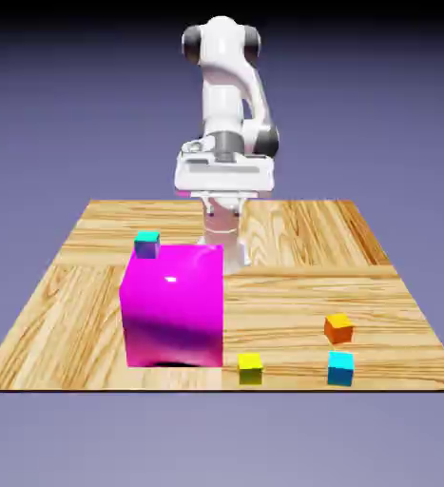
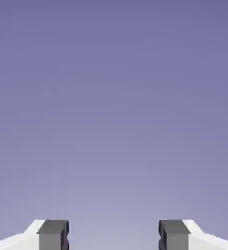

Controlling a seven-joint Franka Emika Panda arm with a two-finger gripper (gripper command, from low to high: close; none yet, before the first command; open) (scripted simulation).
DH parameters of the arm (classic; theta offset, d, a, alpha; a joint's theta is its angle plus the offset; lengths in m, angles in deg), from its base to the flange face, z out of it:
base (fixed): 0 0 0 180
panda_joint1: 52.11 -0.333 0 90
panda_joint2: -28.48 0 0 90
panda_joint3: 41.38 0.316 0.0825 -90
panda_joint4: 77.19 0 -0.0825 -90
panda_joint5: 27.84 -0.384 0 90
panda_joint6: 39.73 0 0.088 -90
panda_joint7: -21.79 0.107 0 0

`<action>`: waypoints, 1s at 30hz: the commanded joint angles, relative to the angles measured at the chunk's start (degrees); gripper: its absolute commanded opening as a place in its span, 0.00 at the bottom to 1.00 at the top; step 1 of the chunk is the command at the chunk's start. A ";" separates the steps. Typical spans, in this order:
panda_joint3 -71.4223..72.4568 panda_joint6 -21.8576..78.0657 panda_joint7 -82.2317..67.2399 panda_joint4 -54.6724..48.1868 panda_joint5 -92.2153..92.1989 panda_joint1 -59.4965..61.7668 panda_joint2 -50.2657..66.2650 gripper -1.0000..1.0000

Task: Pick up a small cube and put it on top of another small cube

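Note:
The small cube (image 1: 250,367), yellow with olive sides, sits near the table's front edge, just right of the big magenta cube (image 1: 173,304). A second tiny cube (image 1: 147,243), teal on top with a purple side, shows at the magenta cube's far left corner. My gripper (image 1: 223,179) hangs high above the table's far side, behind the magenta cube and well away from the yellow one. In the hand view the gripper (image 2: 114,235) is open. Its grey fingertips (image 2: 53,234) stand wide apart, with only the blue-violet backdrop between them.
An orange cube (image 1: 337,328) and a cyan cube (image 1: 340,367) lie at the exterior view's front right. The wooden table (image 1: 301,238) ends close in front of the yellow and cyan cubes.

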 commanded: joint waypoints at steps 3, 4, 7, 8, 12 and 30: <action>1.13 6.12 0.78 -5.38 0.58 0.47 6.23 0.50; 1.51 8.15 1.04 -7.17 0.77 0.63 8.31 0.50; 2.64 14.27 1.83 -12.55 1.35 1.10 14.54 0.50; 3.02 16.30 2.09 -14.35 1.54 1.26 16.61 0.50; 4.52 24.45 3.13 -21.52 2.32 1.89 24.92 0.50; 11.31 61.13 7.83 -53.79 5.79 4.72 62.30 0.50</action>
